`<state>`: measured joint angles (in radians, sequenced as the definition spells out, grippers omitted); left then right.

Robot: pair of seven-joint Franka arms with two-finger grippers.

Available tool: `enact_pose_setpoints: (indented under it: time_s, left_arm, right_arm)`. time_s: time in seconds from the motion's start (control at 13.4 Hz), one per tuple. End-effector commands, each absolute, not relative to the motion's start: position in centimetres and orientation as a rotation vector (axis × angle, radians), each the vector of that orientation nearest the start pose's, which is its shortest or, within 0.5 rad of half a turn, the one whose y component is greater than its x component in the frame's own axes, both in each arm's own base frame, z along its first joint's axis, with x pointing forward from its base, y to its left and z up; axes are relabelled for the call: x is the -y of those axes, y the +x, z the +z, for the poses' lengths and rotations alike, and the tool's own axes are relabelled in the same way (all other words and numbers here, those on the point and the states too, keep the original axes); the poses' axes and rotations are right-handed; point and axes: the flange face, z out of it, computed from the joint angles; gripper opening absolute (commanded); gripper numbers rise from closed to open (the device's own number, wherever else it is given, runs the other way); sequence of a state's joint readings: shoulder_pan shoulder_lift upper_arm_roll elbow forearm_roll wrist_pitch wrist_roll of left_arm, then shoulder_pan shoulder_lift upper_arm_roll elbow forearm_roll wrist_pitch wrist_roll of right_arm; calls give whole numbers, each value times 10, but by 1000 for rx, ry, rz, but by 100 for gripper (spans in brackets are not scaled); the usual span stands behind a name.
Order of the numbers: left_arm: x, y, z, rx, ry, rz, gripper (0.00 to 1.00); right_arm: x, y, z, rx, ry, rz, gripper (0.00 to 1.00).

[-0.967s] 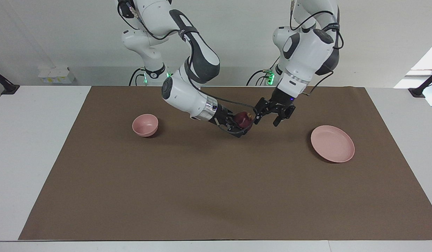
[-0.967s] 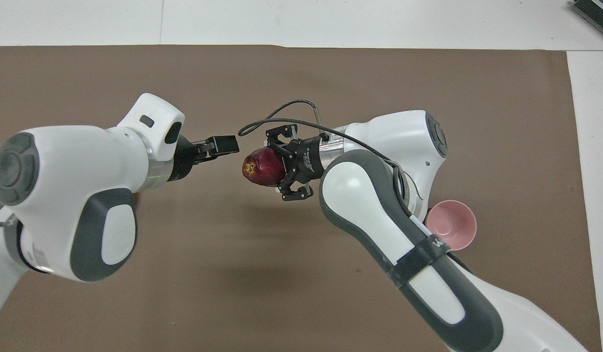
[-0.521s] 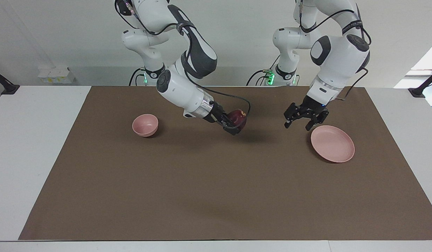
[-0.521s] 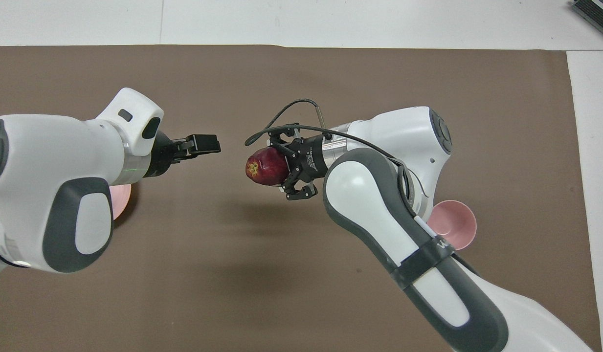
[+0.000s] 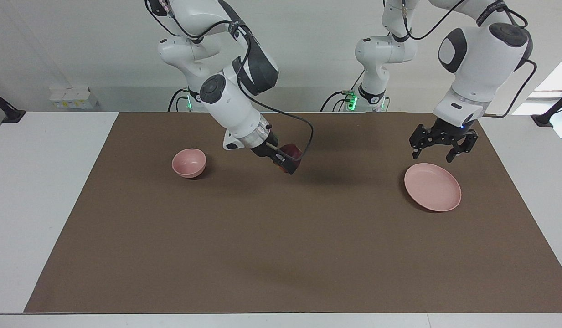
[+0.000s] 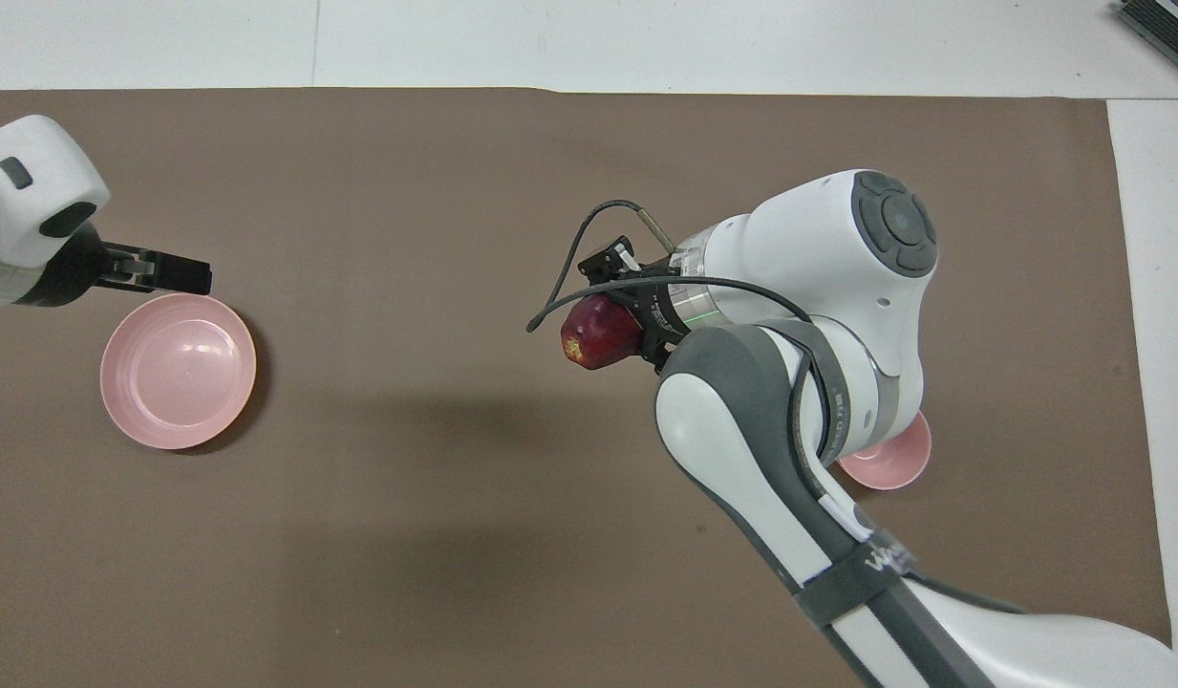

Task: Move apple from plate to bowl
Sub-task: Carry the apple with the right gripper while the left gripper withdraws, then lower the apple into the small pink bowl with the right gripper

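We see the right gripper [image 5: 287, 164] pinching the apple [image 6: 598, 333], holding it in the air above the brown mat [image 5: 281, 255], between the bowl [image 5: 188, 162] and the plate [image 5: 432, 187] and clear of both. The bowl sits toward the right arm's end of the table, the plate toward the left arm's end. The left gripper [image 5: 443, 145] hangs high above the plate's rim with its fingers spread and nothing between them. There is lettering on the right arm's dark band, but we cannot read it
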<state>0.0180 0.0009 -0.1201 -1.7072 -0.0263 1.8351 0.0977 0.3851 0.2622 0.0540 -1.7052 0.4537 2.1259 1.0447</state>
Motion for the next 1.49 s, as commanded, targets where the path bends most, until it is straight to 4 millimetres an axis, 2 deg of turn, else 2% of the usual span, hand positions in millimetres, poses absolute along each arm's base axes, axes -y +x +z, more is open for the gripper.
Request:
enact_pose_setpoints:
  time_s: [0.0, 0.22, 0.45, 0.82, 1.19, 1.41]
  left_arm:
    - [49, 569, 627, -358, -3121, -141, 100]
    - [38, 560, 645, -330, -3130, -117, 100]
    - [31, 559, 642, -299, -3133, -102, 100]
    - [30, 560, 644, -287, -3134, -128, 100]
    - [31, 558, 649, -282, -3134, -129, 100]
    - [31, 550, 658, -284, -3127, -130, 100]
  right_arm:
    - [-267, 587, 473, -954, -2592, 155, 0]
    - [-237, 597, 483, -793, -2693, 86, 0]
    - [-211, 606, 485, -624, -2822, -7, 0]
    - [-176, 614, 487, -301, -3005, -113, 0]
    - [-127, 616, 500, -57, -3082, -129, 0]
    - [-102, 614, 508, 7, -3098, -118, 0]
